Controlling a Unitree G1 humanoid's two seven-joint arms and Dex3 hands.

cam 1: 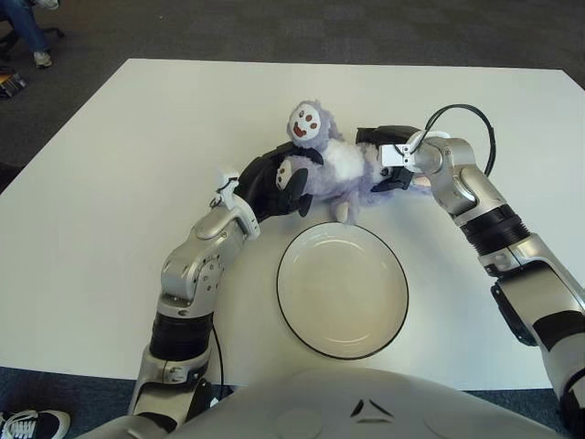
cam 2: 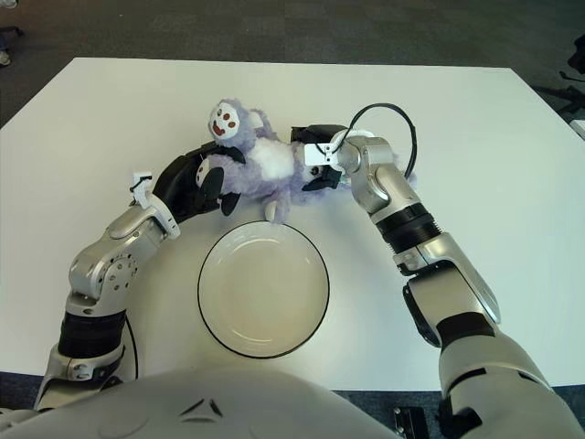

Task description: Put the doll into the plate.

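Fluffy purple doll (cam 1: 334, 165) with a white face, up in the middle of the frame, just above the plate (cam 1: 343, 288) and not in it. Lying on the white table (cam 1: 110, 183), head toward the right, one small white hand hanging down close to the plate's top rim. Held from both sides. Left hand (cam 1: 274, 187) pressed on the doll's left side, black fingers (cam 1: 294, 187) curled round a furry leg with a white foot. Right hand (cam 1: 384, 157) pressed on the doll's right side, dark fingers wrapped into the purple fur. Both hands closed on the doll. Cannot tell if lifted or resting on the table. Plate round and white with a thin dark rim, nothing inside, sitting in the lower middle of the frame. Both silver arms bent in from the bottom corners. Black cable (cam 1: 457, 114) looping over the right wrist. Dark carpet (cam 1: 274, 27) past the table at the top. Someone's shoes (cam 1: 41, 57) in the upper left corner.
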